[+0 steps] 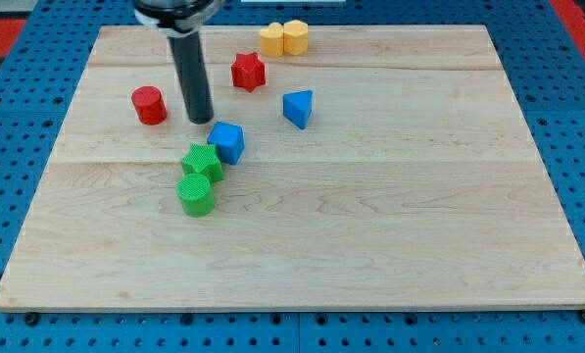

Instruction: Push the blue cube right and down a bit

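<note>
- Rod only, no pincer on this arm, so nothing to call released, clenched or grasping; my tip point(202, 120) down on the board point(390, 245), just at 10 o'clock of the blue cube point(227, 141), seemingly a hair short of contact.
- Blue cube left of board centre, touching or nearly touching the green block point(203, 162) at its 8 o'clock; green cylinder point(196, 194) just past that at 7 o'clock.
- Other pieces: red cylinder point(149, 105) at 9 o'clock of the tip, red star point(248, 72) at 1 o'clock of the cube, blue wedge point(298, 108) at 2 o'clock, two yellow blocks point(283, 38) far off toward 12.
- Start position judged good: tip already on the side opposite the wanted travel, toward 4 o'clock.
- Best done by meeting the cube's upper-left corner squarely and driving along a 4 o'clock line; an off-centre touch likely to spin the cube rather than slide it.
- Push kept short, since only a small shift is asked.
- Path toward 4 o'clock looks open; main risk judged to be dragging the green block along if the line sags toward 6.
</note>
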You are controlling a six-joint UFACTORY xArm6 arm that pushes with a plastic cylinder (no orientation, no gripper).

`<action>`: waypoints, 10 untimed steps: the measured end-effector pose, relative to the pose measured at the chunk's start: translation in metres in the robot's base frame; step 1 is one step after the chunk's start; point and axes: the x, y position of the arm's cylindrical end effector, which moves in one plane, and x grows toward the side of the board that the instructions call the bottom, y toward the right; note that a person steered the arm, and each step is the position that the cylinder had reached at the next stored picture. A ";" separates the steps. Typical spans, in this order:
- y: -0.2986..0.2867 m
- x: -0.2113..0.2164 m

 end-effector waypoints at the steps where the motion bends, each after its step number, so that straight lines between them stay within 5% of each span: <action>1: -0.032 0.003; 3: -0.036 0.026; 6: 0.052 0.031; 10: 0.071 0.095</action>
